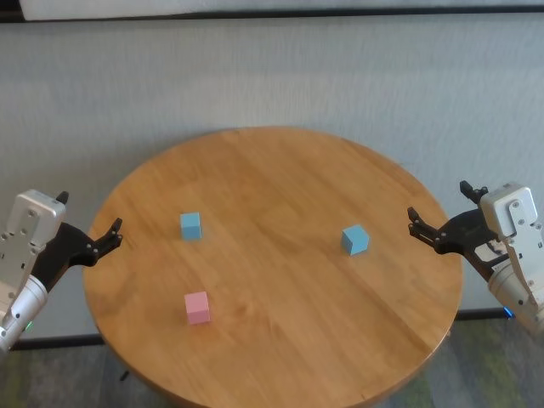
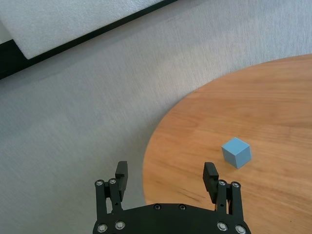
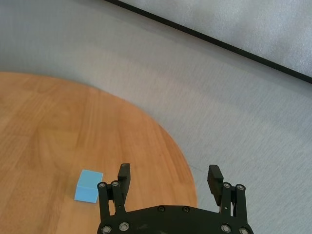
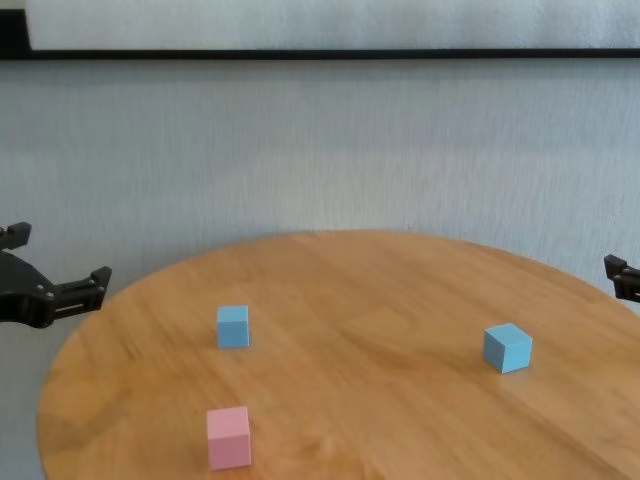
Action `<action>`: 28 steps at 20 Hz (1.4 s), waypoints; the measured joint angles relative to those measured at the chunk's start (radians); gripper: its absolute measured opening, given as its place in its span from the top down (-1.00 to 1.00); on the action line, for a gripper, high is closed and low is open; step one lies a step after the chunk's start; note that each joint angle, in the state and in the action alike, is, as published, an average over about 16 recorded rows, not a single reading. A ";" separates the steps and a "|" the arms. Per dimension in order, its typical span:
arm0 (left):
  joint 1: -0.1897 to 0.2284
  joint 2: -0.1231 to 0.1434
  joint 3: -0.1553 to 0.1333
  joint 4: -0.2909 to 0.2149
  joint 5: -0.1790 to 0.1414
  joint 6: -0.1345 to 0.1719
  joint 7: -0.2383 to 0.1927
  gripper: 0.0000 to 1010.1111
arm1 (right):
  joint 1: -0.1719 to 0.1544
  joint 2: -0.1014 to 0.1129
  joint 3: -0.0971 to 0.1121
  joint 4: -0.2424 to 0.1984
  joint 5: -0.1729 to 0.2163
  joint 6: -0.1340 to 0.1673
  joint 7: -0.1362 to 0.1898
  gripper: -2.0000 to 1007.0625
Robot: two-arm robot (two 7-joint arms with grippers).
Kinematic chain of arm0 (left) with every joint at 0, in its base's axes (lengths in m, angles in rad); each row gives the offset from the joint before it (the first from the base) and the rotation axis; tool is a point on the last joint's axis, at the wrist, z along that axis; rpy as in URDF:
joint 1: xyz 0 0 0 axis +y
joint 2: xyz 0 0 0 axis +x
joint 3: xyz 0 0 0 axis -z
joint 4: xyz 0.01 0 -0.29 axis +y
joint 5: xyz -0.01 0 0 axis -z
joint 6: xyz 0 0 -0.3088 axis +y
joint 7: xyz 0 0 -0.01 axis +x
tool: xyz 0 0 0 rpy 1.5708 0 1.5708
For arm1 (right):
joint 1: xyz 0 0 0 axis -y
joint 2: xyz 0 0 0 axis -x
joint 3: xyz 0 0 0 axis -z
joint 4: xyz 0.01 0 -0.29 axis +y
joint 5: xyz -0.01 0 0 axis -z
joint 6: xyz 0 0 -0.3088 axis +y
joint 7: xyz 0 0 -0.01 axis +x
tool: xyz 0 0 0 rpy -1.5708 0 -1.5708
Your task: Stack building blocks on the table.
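Three building blocks lie apart on the round wooden table. A light blue block sits left of centre, and a pink block lies nearer the front. A second light blue block rests toward the right. My left gripper hovers open and empty at the table's left edge. At the right edge my right gripper is also open and holds nothing.
Grey carpet surrounds the table, with a grey wall and dark baseboard behind. Nothing else stands on the tabletop.
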 joint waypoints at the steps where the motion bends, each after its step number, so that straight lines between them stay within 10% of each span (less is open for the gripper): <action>1: 0.000 0.000 0.000 0.000 0.000 0.000 0.000 -0.98 | 0.000 0.000 0.000 0.000 0.000 0.000 0.000 -0.99; 28: 0.000 0.000 0.000 0.000 0.000 0.000 0.000 -0.98 | 0.000 0.000 0.000 0.000 0.000 0.000 0.000 -0.99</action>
